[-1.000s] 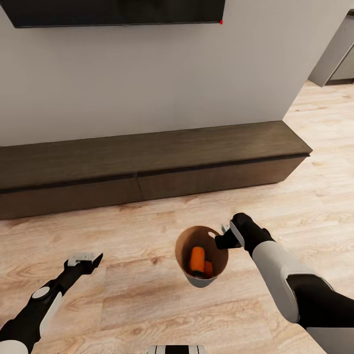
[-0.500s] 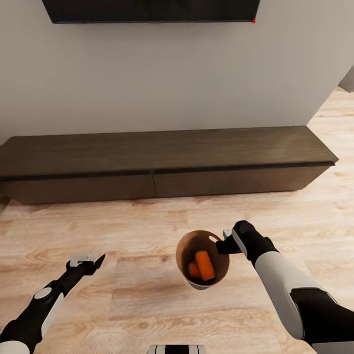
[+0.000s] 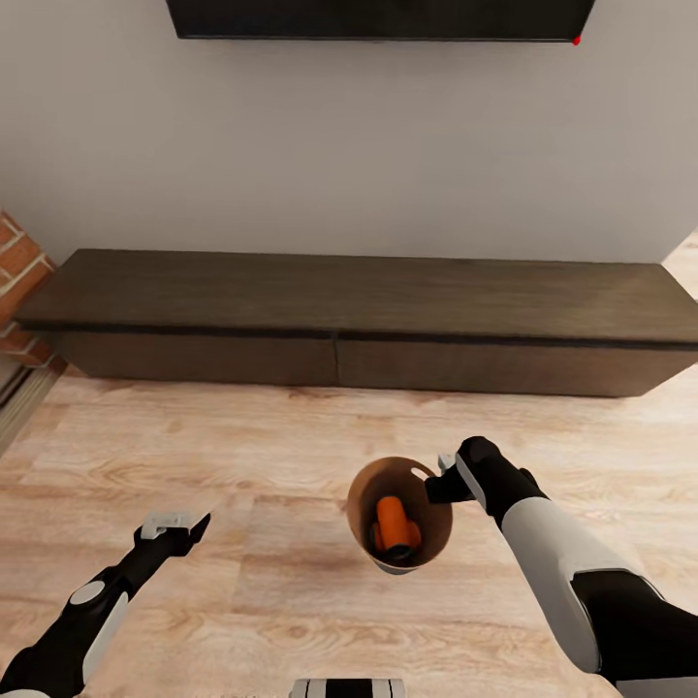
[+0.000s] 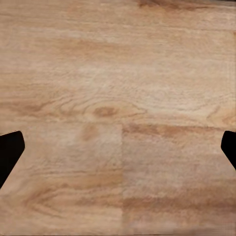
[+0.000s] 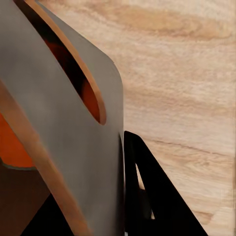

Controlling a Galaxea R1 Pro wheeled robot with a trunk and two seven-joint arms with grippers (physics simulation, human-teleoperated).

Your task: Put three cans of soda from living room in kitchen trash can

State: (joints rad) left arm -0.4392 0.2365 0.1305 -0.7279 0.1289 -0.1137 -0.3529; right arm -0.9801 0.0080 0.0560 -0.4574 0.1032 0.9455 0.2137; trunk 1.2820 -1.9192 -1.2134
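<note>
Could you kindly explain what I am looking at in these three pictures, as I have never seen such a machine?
It is a simulated two-armed robot. The head view looks down from its head over a wood floor, facing a long low cabinet beneath a wall screen. The other two pictures come from cameras by each pincer. The right pincer grips the rim of a small trash can, carried above the floor, with orange soda cans inside. The left pincer is open and holds nothing.

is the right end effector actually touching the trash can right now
Touching. In the right wrist view the trash can's grey wall lies right against a dark finger of the right end effector; the head view shows it clamped on the rim.
</note>
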